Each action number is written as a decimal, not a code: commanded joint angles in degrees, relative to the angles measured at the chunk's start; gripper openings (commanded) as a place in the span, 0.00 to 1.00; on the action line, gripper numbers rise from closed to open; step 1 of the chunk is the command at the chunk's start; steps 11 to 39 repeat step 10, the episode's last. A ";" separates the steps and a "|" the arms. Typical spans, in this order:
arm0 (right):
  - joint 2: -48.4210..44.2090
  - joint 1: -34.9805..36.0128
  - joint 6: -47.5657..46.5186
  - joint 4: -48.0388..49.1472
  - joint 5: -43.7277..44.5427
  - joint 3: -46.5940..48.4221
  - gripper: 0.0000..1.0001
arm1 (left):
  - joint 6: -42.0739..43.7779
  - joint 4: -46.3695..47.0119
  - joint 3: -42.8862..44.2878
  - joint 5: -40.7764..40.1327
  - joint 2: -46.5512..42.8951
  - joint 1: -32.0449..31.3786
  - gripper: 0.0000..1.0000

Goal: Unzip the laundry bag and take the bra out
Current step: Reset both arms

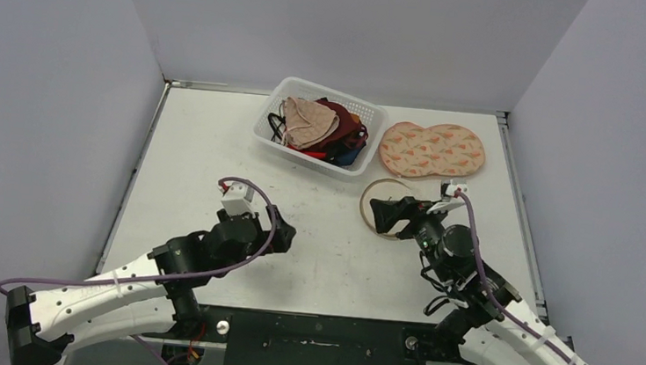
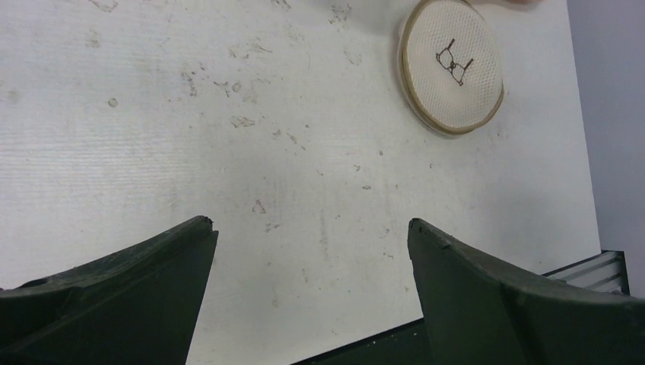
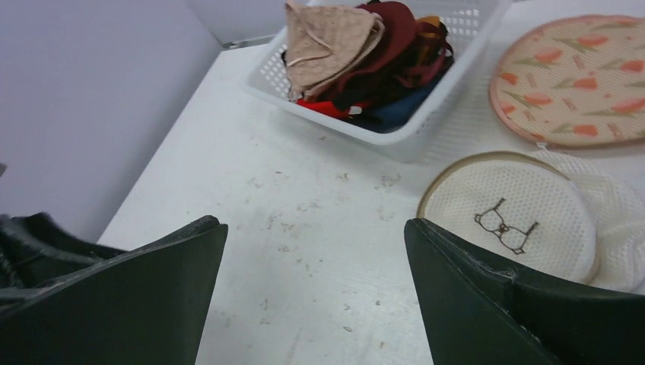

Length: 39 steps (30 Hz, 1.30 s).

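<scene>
Moving wide open and empty on both sides, job looking close to done.
Hovering over bare tabletop (image 1: 207, 155) with left gripper (image 2: 312, 228) spread. Spread likewise at right gripper (image 3: 316, 224), just beside round white mesh laundry bag with tan rim (image 3: 509, 220), lying flat within reach. Also in view: peach tulip-print wash bag, laid flat just beyond, beside white plastic basket of clothes (image 1: 308, 156).

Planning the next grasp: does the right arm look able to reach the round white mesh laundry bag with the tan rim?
Probably yes: the open right hand is close beside the round white mesh laundry bag, and only bare white table lies between them.
</scene>
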 commanded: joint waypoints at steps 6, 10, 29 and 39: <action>-7.37 4.41 0.75 -10.22 4.65 -1.52 0.90 | 3.04 -4.20 3.39 -8.72 -4.07 0.45 0.96; -15.59 4.41 6.35 -6.25 4.86 -6.65 0.90 | 2.07 -5.81 2.74 -10.68 -4.31 0.50 0.96; -15.59 4.41 6.35 -6.25 4.86 -6.65 0.90 | 2.07 -5.81 2.74 -10.68 -4.31 0.50 0.96; -15.59 4.41 6.35 -6.25 4.86 -6.65 0.90 | 2.07 -5.81 2.74 -10.68 -4.31 0.50 0.96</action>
